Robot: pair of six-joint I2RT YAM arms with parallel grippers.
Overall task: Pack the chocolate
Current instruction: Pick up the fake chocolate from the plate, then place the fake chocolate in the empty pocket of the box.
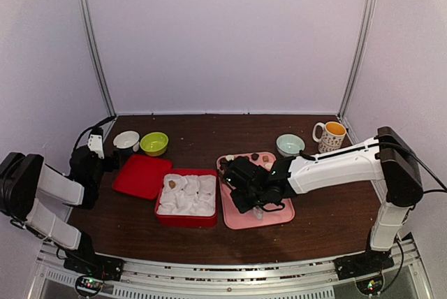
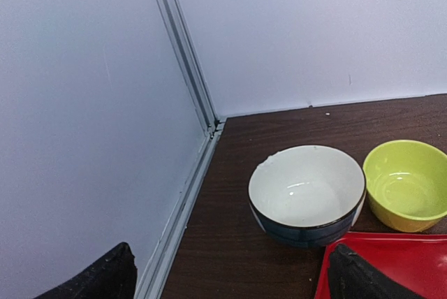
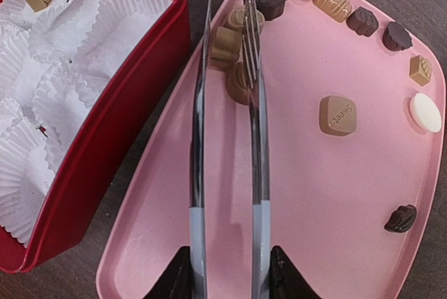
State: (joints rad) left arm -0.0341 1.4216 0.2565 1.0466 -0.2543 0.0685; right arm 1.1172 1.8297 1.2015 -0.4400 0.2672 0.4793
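Between the black fingers [image 3: 174, 281] of the right gripper [image 3: 229, 278], the two arms of the tongs [image 3: 198, 173] are squeezed partway together, with one finger pressing on each outer face. The blades run out side by side with a narrow gap between them. Their tips lie over the pink tray [image 3: 314, 236], either side of a small cluster of light brown pieces close to the tray's left rim; whether the tips touch a piece cannot be told.

The chocolate [image 3: 337, 115] lies mostly on this tray. Light brown, dark and cream-white pieces are strung along the far rim, one square light brown piece sits near the middle, and one dark piece sits alone toward the near right.

Just left of the tray, the red box [image 3: 133, 96] holds white paper cups [image 3: 105, 33]. A single light brown piece sits in a cup at its far left corner.

Left of the box lies the red lid [image 1: 142, 175]. To the left of the lid, the left gripper [image 2: 234, 288] is spread fully apart and holds nothing. It faces a white bowl [image 2: 306, 191] and a green bowl [image 2: 407, 184], which stand side by side on the table [image 1: 328, 222]. Far right of the tray stand a pale blue bowl [image 1: 290, 144] and a mug [image 1: 330, 135]
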